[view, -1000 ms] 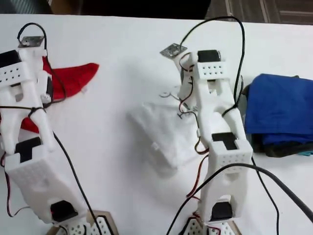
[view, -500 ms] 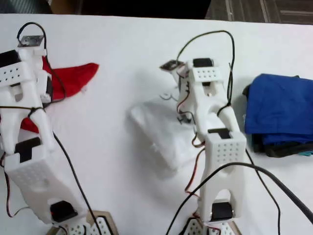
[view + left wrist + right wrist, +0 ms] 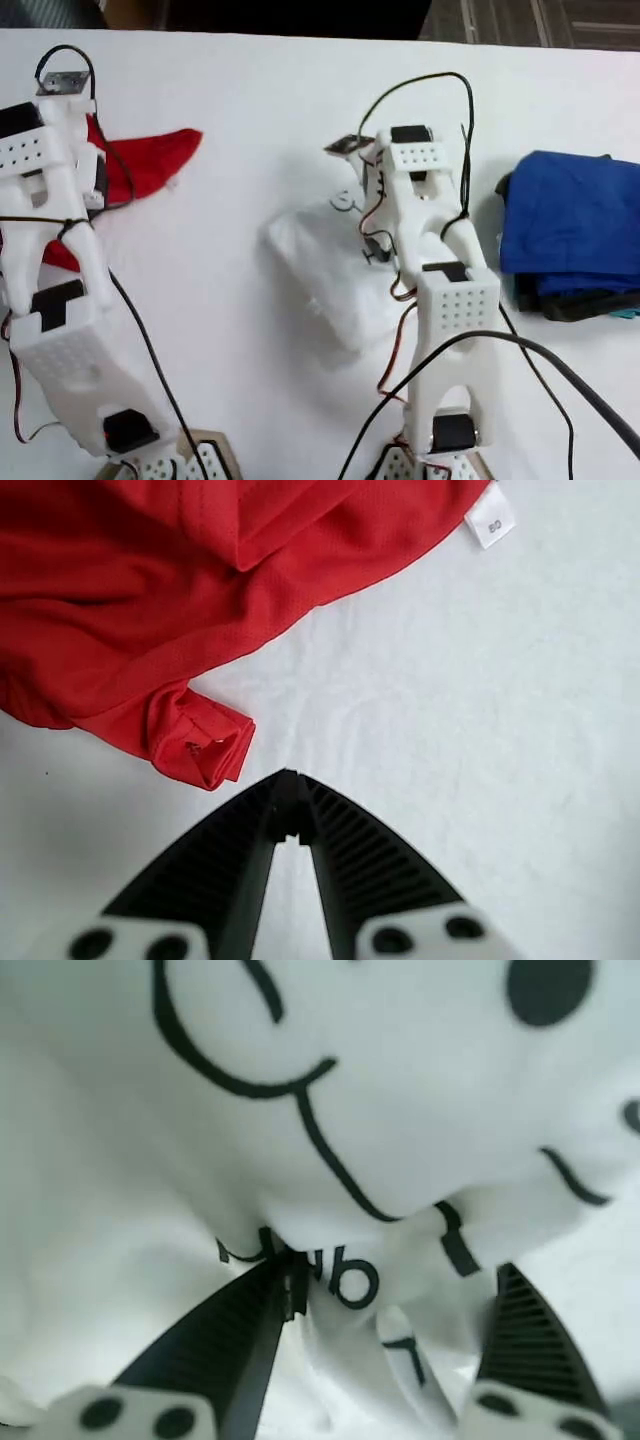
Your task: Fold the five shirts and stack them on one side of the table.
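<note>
High view inspection: the white tabletop carries a folded blue stack at one side, a folded white shirt in the middle, and an unfolded red shirt at the other side. The right fingers stand wide over a raised fold of the white shirt. The left fingers are pressed together, empty, just beside the red cuff. Risk: closing here may pinch several layers and drag the bundle. The arm hides part of the white shirt. The number of shirts in the stack cannot be counted.
</note>
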`<state>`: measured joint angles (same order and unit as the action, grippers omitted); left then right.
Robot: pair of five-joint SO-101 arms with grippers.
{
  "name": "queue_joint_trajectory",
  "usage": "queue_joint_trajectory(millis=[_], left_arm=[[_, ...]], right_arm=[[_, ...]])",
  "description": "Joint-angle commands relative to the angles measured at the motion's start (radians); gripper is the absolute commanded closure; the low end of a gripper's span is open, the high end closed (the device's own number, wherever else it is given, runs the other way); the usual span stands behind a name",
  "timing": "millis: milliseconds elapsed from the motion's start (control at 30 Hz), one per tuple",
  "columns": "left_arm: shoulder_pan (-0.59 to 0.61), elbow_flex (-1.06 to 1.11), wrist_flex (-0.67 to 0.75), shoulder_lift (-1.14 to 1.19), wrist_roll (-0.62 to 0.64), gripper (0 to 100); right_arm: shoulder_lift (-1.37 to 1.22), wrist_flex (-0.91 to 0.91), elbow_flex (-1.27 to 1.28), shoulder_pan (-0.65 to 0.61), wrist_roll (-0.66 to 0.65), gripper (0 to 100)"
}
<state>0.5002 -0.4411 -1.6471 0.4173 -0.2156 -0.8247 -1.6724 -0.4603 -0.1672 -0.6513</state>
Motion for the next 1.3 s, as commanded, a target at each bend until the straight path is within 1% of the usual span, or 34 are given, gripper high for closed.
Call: queue_joint_trajectory(millis=[0,33,100,300,567,733,800,900,1067,1200,1267], left_arm=[[0.011,-0.039,0.011,-0.069,-0.005,97],[0.011,-0.039,0.011,-0.069,-0.005,97],[0.011,-0.039,0.011,-0.071,-0.005,97],[0.011,-0.039,0.011,-0.071,-0.003,97],[0.011,-0.045,0.011,-0.069,0.000,97],[0.011,-0.042,0.011,-0.069,0.000,97],[0.011,-0.042,0.011,-0.069,0.000,97],[0.011,-0.041,0.011,-0.069,-0.003,97],[0.011,-0.047,0.011,-0.074,-0.003,97],[0.011,-0.047,0.011,-0.074,-0.005,97],[0.011,-0.045,0.011,-0.074,-0.005,97]], right_arm=[[-0.045,-0.019,0.023,-0.004,0.002,94.1],[-0.045,-0.019,0.023,-0.004,0.002,98.8],[-0.044,-0.019,0.026,-0.001,-0.003,97.2],[0.013,-0.018,0.009,0.004,0.003,97.5],[0.337,0.010,0.015,0.005,0.003,97.5],[0.472,0.008,0.018,0.005,0.005,97.5],[0.509,0.005,0.018,0.007,0.031,97.5],[0.549,0.004,0.020,0.045,0.057,97.5],[0.590,0.004,0.020,0.153,0.057,97.5],[0.619,0.004,0.017,0.252,0.040,97.5],[0.627,0.004,0.012,0.294,-0.002,97.5]])
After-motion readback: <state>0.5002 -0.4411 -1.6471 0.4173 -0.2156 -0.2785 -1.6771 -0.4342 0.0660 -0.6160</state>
